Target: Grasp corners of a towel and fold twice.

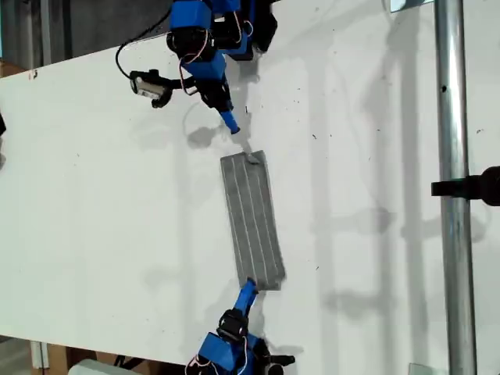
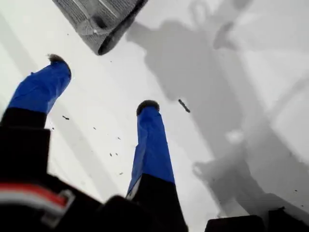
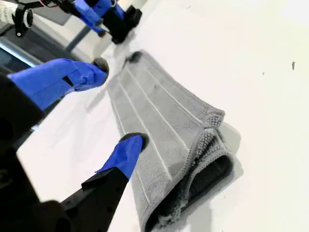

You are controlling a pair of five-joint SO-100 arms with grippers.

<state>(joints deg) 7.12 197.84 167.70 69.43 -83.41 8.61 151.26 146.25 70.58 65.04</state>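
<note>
Folded into a long narrow strip, the towel (image 1: pixel 251 221) lies on the white counter (image 1: pixel 94 195) between the two tools. First tool (image 2: pixel 103 88) released, fingers spread over bare counter, one end of the towel just ahead of the tips, not touching. Second tool (image 3: pixel 120 104) released too, one fingertip (image 3: pixel 133 141) over the towel's edge, the layered end just beside it.

A white table (image 1: pixel 375 195) scattered with dark specks carries soft shadows beside a metal pole (image 1: pixel 457 195).
</note>
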